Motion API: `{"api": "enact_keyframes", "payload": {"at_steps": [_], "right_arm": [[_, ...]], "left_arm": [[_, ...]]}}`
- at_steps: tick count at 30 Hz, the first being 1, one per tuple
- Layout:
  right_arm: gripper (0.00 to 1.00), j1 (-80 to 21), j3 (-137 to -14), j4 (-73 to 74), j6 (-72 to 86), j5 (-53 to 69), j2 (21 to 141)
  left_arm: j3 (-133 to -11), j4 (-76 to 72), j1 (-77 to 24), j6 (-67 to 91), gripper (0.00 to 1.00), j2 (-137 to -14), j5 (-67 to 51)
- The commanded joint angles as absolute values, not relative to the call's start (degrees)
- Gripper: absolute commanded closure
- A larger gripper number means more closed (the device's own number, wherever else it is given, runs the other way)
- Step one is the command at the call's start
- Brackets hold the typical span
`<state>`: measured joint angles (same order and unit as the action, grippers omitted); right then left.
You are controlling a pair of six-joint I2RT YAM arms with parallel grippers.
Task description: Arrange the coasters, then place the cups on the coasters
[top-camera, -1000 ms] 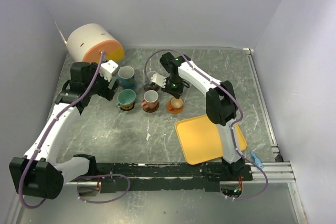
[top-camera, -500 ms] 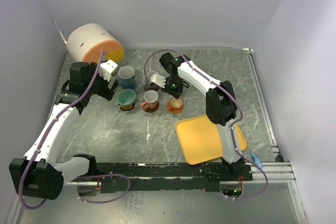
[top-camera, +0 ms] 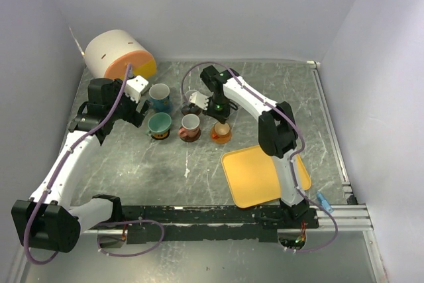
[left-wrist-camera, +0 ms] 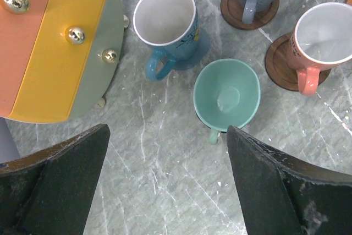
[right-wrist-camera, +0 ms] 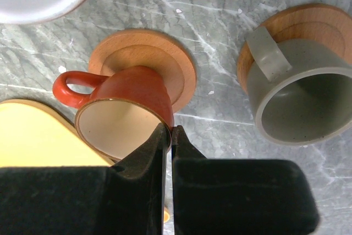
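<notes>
My right gripper [right-wrist-camera: 169,130] is shut on the rim of the reddish cup [right-wrist-camera: 127,103], which leans over an orange coaster [right-wrist-camera: 147,59]. Beside it a grey cup [right-wrist-camera: 301,100] stands on another coaster [right-wrist-camera: 308,23]. From above, the reddish cup [top-camera: 220,130] sits under the right gripper [top-camera: 218,118]. My left gripper [left-wrist-camera: 168,136] hangs open over bare table, close to the teal cup [left-wrist-camera: 226,94]. Beyond it a blue cup [left-wrist-camera: 165,20] stands on a slate-blue coaster [left-wrist-camera: 199,45], and a pink cup [left-wrist-camera: 324,37] on a dark brown coaster [left-wrist-camera: 278,64].
The big white-and-orange cylinder [top-camera: 119,54] lies at the back left, close to my left wrist. A yellow tray [top-camera: 255,177] sits at the front right, just beside the reddish cup. Walls enclose the table on three sides.
My right arm has edged slightly to the left with the reddish cup still pinched. The left arm has not moved.
</notes>
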<state>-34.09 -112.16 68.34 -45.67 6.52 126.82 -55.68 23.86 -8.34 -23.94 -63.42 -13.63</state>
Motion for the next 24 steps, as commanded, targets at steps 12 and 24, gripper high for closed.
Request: {"api": "enact_keyframes", "payload": {"at_steps": [12, 24], "right_arm": [[0.91, -34.1, -114.8, 68.8, -45.2, 4.5, 128.8], [0.66, -34.2, -114.8, 68.3, -43.9, 4.8, 126.1]], "left_arm": [[-55.4, 23.1, -7.6, -23.7, 0.01, -62.5, -14.6], [-55.4, 23.1, -7.5, -23.7, 0.01, -62.5, -14.4]]}}
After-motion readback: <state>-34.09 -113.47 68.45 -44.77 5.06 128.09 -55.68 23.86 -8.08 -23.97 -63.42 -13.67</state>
